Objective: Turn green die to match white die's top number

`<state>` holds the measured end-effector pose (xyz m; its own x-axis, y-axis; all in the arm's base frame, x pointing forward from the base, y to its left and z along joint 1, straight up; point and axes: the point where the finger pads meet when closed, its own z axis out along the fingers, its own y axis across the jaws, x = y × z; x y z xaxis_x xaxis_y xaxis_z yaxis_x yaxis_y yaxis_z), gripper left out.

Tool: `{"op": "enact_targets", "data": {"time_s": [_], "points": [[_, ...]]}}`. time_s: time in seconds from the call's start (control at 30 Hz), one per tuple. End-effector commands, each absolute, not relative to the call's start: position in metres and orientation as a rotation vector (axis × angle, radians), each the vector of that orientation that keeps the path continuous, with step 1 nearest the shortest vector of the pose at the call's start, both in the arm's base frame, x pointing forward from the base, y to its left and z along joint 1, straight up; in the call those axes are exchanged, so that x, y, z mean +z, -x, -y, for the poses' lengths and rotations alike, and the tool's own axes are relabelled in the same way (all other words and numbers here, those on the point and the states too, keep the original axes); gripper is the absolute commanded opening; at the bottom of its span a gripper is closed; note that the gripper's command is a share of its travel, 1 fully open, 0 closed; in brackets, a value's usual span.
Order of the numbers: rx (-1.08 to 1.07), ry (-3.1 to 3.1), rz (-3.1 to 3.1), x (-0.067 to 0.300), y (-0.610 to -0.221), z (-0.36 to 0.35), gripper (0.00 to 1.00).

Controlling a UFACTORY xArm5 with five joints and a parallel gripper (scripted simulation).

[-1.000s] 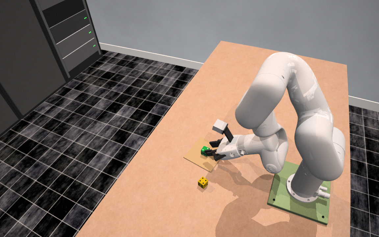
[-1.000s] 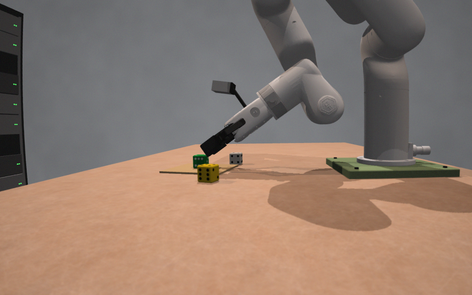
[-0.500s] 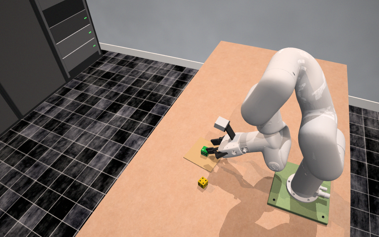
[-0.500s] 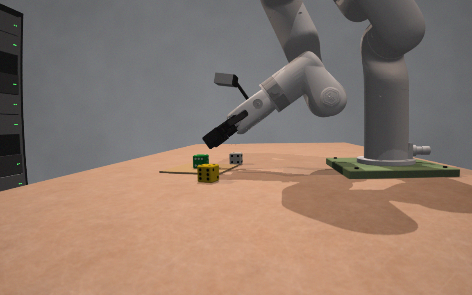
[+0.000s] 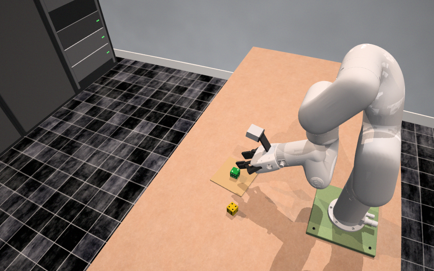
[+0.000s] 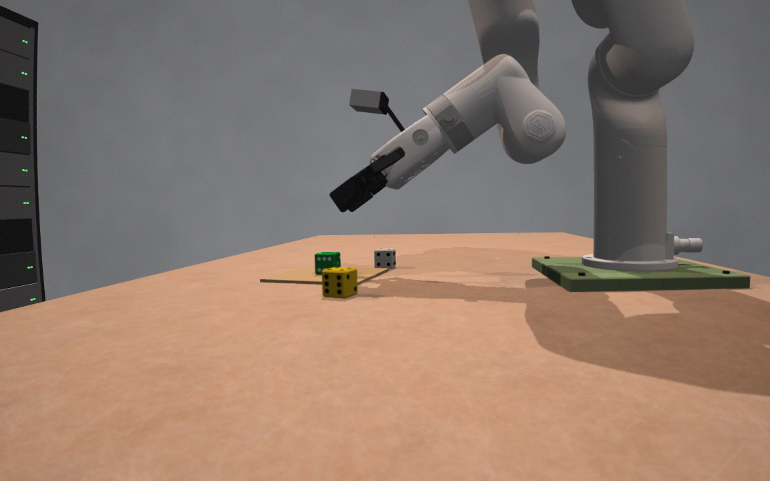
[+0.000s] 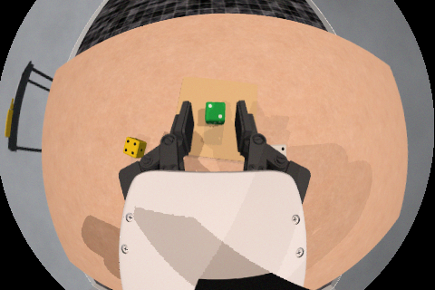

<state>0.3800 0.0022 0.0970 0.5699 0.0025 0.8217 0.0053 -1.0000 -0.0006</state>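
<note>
The green die [image 5: 234, 173] lies flat on the tan mat [image 5: 225, 180], near its middle, and it also shows in the exterior view [image 6: 327, 262] and the wrist view [image 7: 216, 112]. My gripper [image 5: 243, 159] [image 6: 345, 200] hangs tilted in the air well above the die, half open and empty. In the wrist view the fingers frame the die from above without touching it. The white die [image 6: 384, 258] sits on the table just beyond the mat's far corner, and my gripper hides it in the top view. The green die's top can be read in the wrist view.
A yellow die [image 5: 232, 209] lies on the bare table in front of the mat, also in the exterior view [image 6: 339, 282] and the wrist view [image 7: 134, 147]. My arm's green base plate [image 5: 343, 220] is to the right. The table's left edge runs close to the mat.
</note>
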Motion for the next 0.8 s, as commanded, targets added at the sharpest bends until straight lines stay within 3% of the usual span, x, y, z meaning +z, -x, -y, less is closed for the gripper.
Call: {"op": "enact_targets", "data": {"time_s": [0.0, 0.53, 0.77], "points": [[-1.444, 2.787, 0.007, 0.101, -0.381, -0.002, 0.47], [-1.230, 2.888, 0.007, 0.103, -0.388, -0.002, 0.47], [-0.982, 2.982, 0.008, 0.106, -0.397, -0.002, 0.47]]}}
